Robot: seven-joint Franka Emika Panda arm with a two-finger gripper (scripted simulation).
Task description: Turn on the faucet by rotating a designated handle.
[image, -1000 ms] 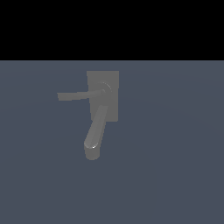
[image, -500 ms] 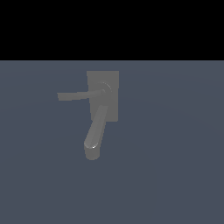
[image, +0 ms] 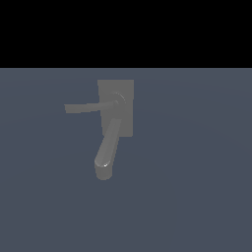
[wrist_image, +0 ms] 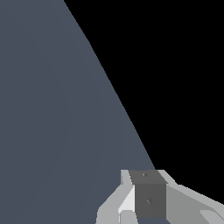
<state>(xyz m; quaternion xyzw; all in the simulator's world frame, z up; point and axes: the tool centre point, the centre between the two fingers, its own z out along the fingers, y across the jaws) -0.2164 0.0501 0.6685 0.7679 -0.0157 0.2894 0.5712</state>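
No change across the last 1 s: faucet (image: 116,110) sat unmoved, handle (image: 88,107) stuck out level from the plate's hub toward the exterior view's left, spout angled down below the hub. Rotation not started. Gripper (wrist_image: 148,199) only partly seen by wrist view, well clear of faucet; jaw state unreadable. Nothing blocking the handle.

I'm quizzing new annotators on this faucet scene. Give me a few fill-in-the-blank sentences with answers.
1. From the round hub, the handle points toward the exterior view's ____.
2. The thick spout is ____ than the handle.
3. The faucet's back plate is ____ in shape.
4. In the wrist view, the faucet is ____ in the picture.

Answers: left; wider; rectangular; not
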